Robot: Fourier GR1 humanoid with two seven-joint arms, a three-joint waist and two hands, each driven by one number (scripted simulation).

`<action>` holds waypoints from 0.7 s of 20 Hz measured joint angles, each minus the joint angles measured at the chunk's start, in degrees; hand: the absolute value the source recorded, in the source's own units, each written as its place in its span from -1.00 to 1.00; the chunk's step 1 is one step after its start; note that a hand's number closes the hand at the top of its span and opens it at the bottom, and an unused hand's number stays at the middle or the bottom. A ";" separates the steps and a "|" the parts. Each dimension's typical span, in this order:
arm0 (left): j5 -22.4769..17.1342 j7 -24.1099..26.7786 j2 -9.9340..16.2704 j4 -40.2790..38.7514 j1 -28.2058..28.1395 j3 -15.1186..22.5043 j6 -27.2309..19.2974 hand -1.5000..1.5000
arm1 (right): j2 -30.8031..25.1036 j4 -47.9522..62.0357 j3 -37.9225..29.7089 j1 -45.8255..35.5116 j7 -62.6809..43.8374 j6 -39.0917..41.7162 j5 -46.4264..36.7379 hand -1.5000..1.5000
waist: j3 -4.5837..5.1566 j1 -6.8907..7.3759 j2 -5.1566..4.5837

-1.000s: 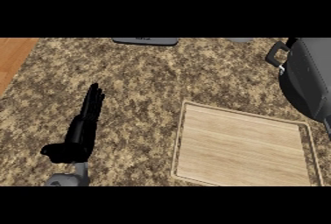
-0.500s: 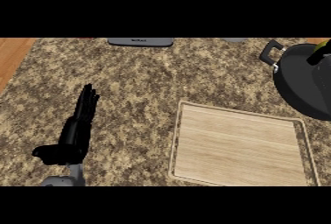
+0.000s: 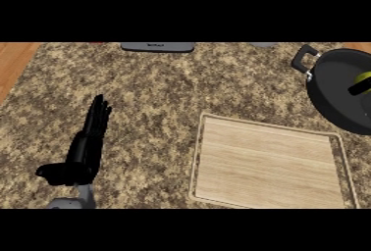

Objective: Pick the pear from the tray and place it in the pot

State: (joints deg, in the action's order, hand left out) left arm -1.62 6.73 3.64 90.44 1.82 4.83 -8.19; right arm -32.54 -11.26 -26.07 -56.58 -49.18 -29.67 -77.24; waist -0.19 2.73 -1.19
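speckled brown granite counter [image 3: 167,88] | light wooden rectangular tray [image 3: 268,166] lower right | black round pot [image 3: 340,98] right edge

The tray [image 3: 272,166] lies on the counter [image 3: 159,83] at lower right. The pot [image 3: 340,90] stands behind the tray, at the right edge, handle toward the left. The pear [image 3: 361,82] lies in the pot, partly cut off by the edge. The left hand [image 3: 85,147] rests on the counter left of the tray, well apart from it.
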 measured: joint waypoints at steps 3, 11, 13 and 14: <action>0.15 0.71 -0.07 -0.11 -0.46 0.04 0.04 0.00 | -0.77 1.80 -2.50 1.61 -0.86 0.67 2.40 -1.00 | -0.02 0.13 -0.10; 0.06 -0.31 0.03 1.12 -0.76 -0.22 -0.09 0.00 | 0.50 -0.75 -9.41 5.63 9.81 -5.06 10.81 -1.00 | -0.13 -0.17 0.09; 0.36 -0.44 -0.24 1.00 -0.61 0.11 -0.30 0.00 | 1.21 -3.40 -10.93 5.69 13.23 -9.69 12.78 -1.00 | -0.16 -0.40 0.14; 0.27 -0.04 -0.36 0.64 -0.83 -0.02 -0.31 0.00 | 1.51 -5.00 -11.84 5.78 15.40 -12.10 14.02 -1.00 | -0.17 -0.63 0.21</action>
State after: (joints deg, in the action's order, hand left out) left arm -1.35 6.69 3.28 91.08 0.99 4.81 -8.51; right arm -31.03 -16.26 -37.91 -50.80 -33.78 -41.77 -63.22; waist -0.36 2.10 -0.98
